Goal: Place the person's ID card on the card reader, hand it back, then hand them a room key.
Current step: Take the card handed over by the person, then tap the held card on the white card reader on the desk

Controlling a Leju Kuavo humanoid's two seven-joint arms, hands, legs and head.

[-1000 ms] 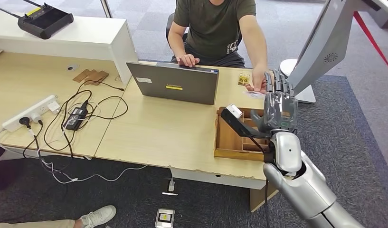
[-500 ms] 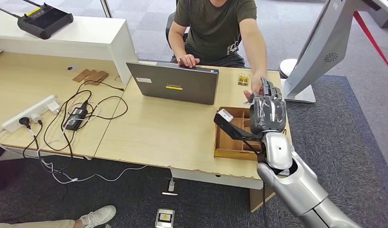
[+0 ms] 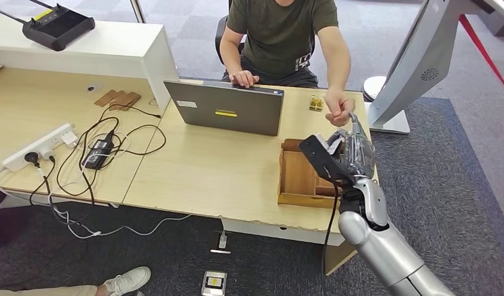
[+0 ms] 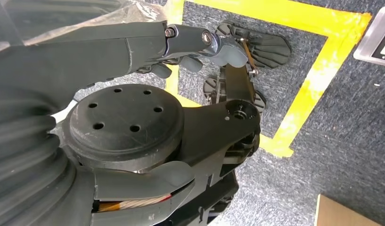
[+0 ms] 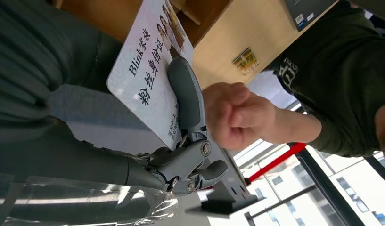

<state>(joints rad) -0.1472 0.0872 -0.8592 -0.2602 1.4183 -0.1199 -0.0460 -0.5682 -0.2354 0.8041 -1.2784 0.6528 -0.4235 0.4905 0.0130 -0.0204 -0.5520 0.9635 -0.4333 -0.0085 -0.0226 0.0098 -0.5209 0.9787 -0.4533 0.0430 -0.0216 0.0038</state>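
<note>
Card [image 5: 148, 70] in hand is the fact that matters: the right hand [image 3: 348, 154] pinches the white ID card between thumb [image 5: 185, 94] and fingers, raised above the wooden tray [image 3: 297, 179] at the desk's right end. The person's hand [image 3: 339, 110], closed in a loose fist, sits just beyond it at about twelve o'clock from the robot hand.

Judging from this, the step in hand is carrying the card to the reader. I cannot say for sure which thing is the reader; the small patterned object [image 3: 316, 102] at eleven o'clock from the hand is too small to identify. To do the move well, the hand should keep the pinch firm, hold the card flat with its printed face clear of the thumb, travel above the tray's dividers, and avoid the person's fist close by. It should lower the card flat, so that it does not skid.

The left hand [image 4: 218, 47] hangs toward the floor, over yellow tape [image 4: 313, 80] on grey carpet, with fingers open and holding nothing.

Count: one card, one tray, one laptop [image 3: 227, 114] at ten o'clock from the tray, one power strip [image 3: 39, 147] far left, one person seated behind the desk [image 3: 200, 172].
</note>
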